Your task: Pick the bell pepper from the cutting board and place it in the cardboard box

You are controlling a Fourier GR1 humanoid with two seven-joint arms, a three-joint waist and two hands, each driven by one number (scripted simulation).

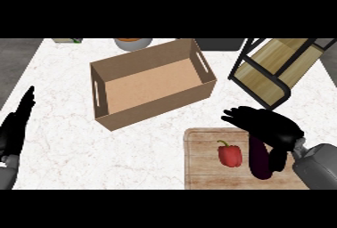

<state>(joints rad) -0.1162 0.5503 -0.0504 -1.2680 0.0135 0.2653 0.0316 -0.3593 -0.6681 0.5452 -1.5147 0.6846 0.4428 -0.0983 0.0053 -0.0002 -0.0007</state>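
Note:
A red bell pepper (230, 154) with a green stem lies on the wooden cutting board (204, 169) at the lower right. A dark purple eggplant (259, 160) lies just right of it on the same board. My right hand (270, 126) hovers over the board's upper right corner, above and to the right of the pepper, fingers spread and holding nothing; it covers the eggplant's top. The open cardboard box (153, 84) stands empty at the centre, up and left of the board. My left hand (14, 129) rests at the left edge, fingers straight.
A black-framed wooden rack (280, 67) stands at the upper right, close behind my right hand. A bowl (133, 42) and a small item (68, 40) sit at the counter's far edge. White marble counter (132, 156) lies between box and board.

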